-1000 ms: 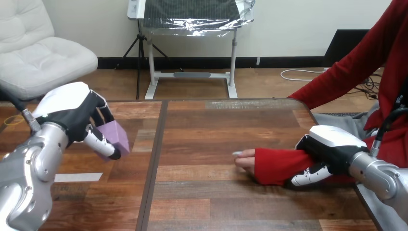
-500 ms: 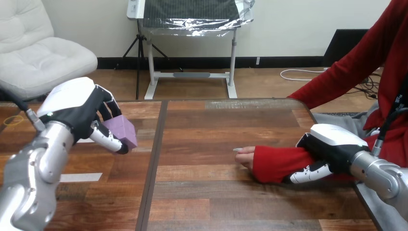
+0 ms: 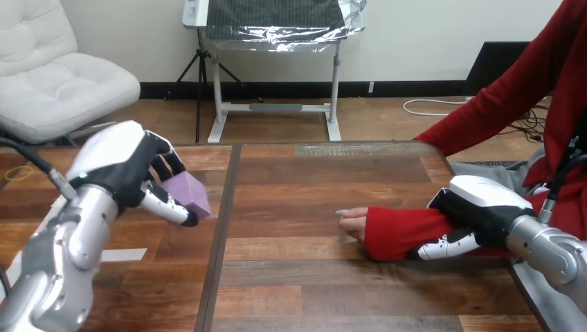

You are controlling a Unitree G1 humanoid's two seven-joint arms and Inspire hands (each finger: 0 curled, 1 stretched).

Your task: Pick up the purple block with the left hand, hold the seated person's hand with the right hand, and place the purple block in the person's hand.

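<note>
Nearest, the two silver forearms are seen entering over the wooden table (image 3: pixel 311 290), the left arm (image 3: pixel 69 249) at the left and the right arm (image 3: pixel 550 252) at the right. A white strip (image 3: pixel 124 254) is laid flat on the table's left part, just beside the left arm.

Further in, at the right, the right hand (image 3: pixel 477 207) is set over the person's forearm (image 3: pixel 405 232), which is covered by a red sleeve and rested on the table. The forearm is clasped from above by the curled fingers, and one finger is seen wrapped under its near side. Left of it, near the table's middle, the person's hand (image 3: pixel 353 223) is seen poking out of the sleeve, rested on the wood with its fingers loosely curled.

Farther back at the left, the left hand (image 3: pixel 121 162) is raised above the table. The purple block (image 3: pixel 190 192) is gripped between its thumb and fingers, tilted, clear of the wood and well apart from the person's hand.
</note>
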